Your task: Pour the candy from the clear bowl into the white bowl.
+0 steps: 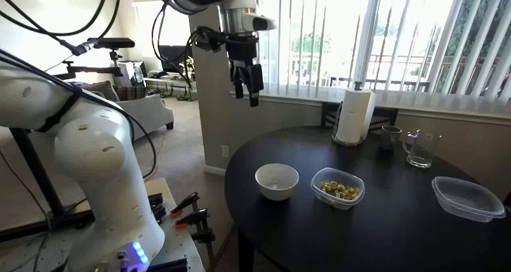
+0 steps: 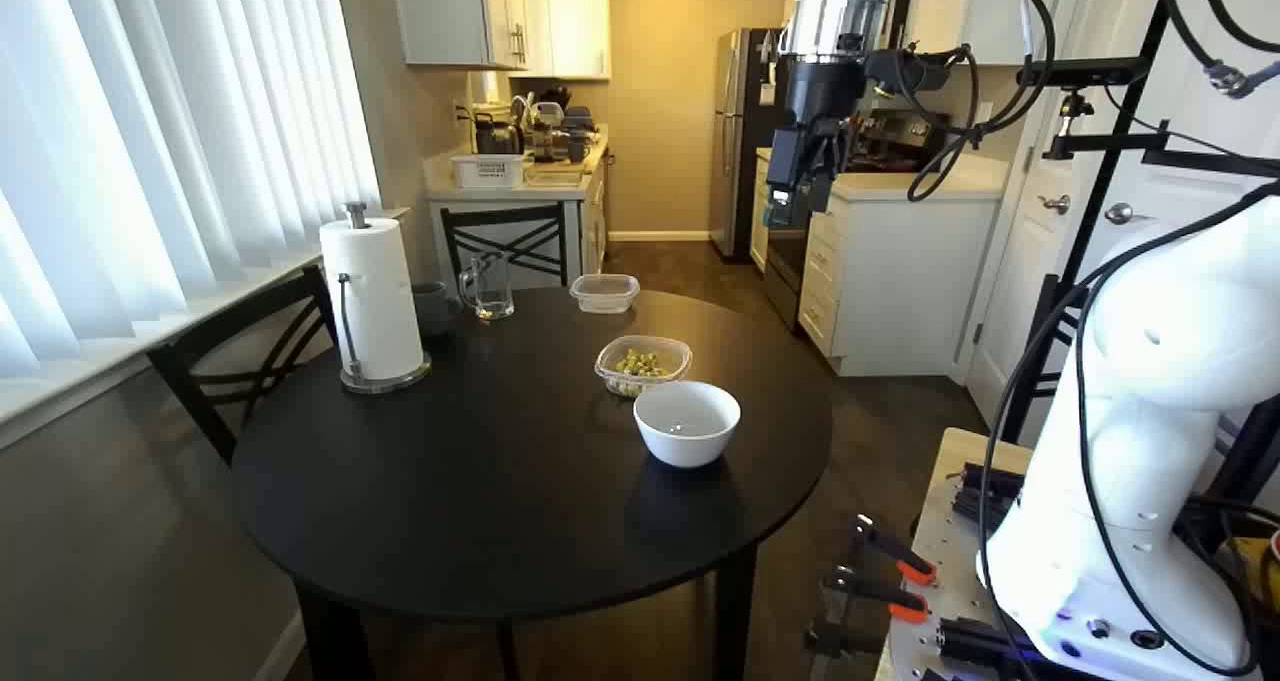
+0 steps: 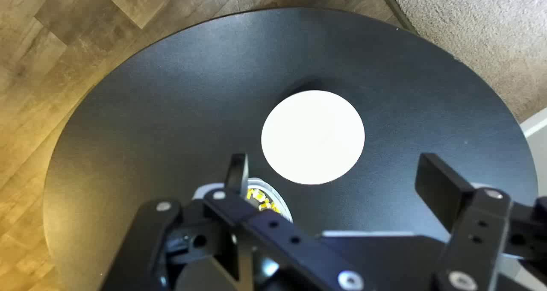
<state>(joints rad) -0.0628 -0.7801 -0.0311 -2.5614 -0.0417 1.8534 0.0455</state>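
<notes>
The clear bowl (image 1: 324, 195) stands on the dark round table and looks like a rounded, transparent plastic tub. It holds the candy (image 1: 339, 190), a small heap of yellowish pieces. The white bowl (image 1: 276, 192) stands beside it, with no candy seen inside. Both bowls also show in an exterior view, the clear bowl (image 2: 680, 357) behind the white bowl (image 2: 686, 445). My gripper (image 1: 246, 98) is open and empty, high above the table. In the wrist view the white bowl (image 3: 313, 137) is overexposed, and my left finger partly hides the clear bowl (image 3: 280, 201) and the candy (image 3: 259, 195).
A larger clear container (image 1: 467, 208) stands at the table's far side. A glass mug (image 1: 421, 152), a dark cup (image 1: 389, 138) and a paper towel roll (image 1: 353, 116) stand near the window. The table's rounded edge (image 2: 815, 451) is close to the white bowl.
</notes>
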